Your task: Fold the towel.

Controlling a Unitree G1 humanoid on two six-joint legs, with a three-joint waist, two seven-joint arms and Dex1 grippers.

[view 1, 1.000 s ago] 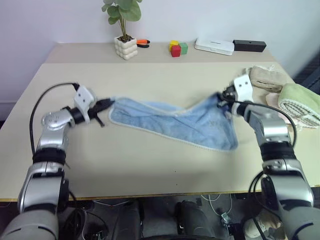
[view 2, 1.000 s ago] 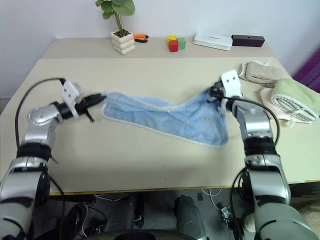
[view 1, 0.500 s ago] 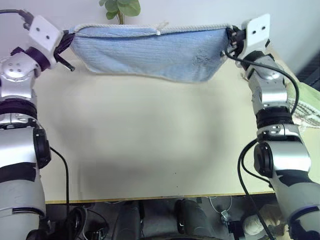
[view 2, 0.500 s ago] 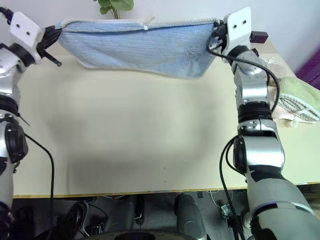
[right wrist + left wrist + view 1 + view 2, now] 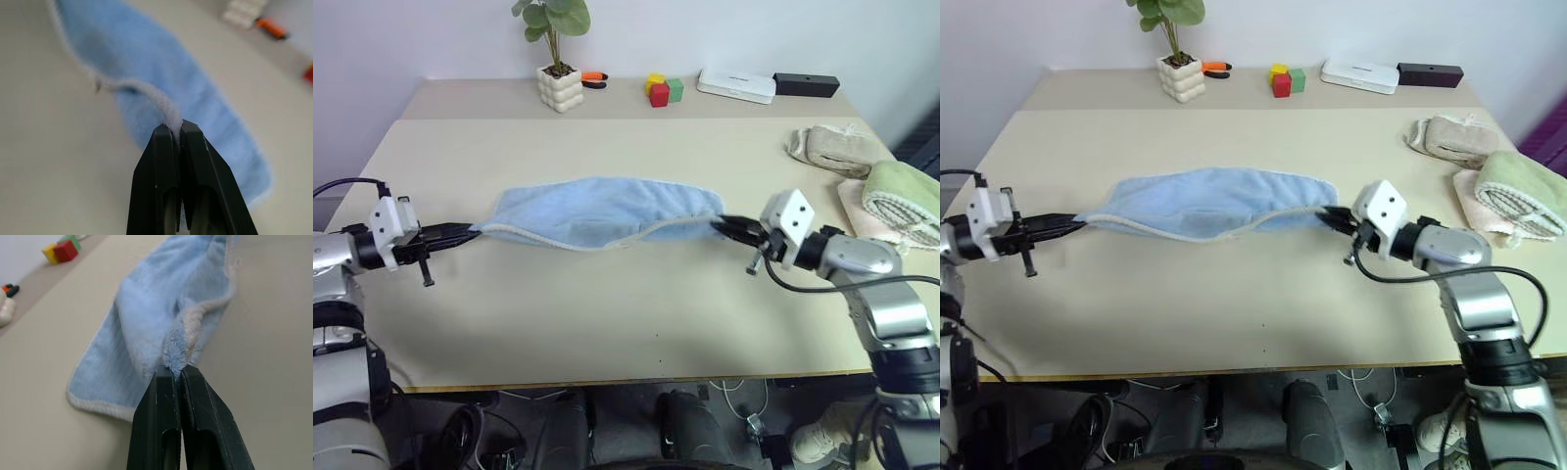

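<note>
The light blue towel with its pale stitched edge is stretched over the middle of the beige table, its near edge held up. My left gripper is shut on the towel's left corner, low over the table. On the other side, my right gripper is shut on the right corner. Both pinch the whitish hem, and the near edge sags slightly between them.
A beige rolled towel and a green ribbed towel lie at the right edge. Along the back stand a potted plant, an orange-handled tool, coloured blocks, a white box and a black box.
Both grippers lifted the towel high and taut, then brought it down and toward me. It is still being lowered, not yet folded, farther forward than a second ago.
</note>
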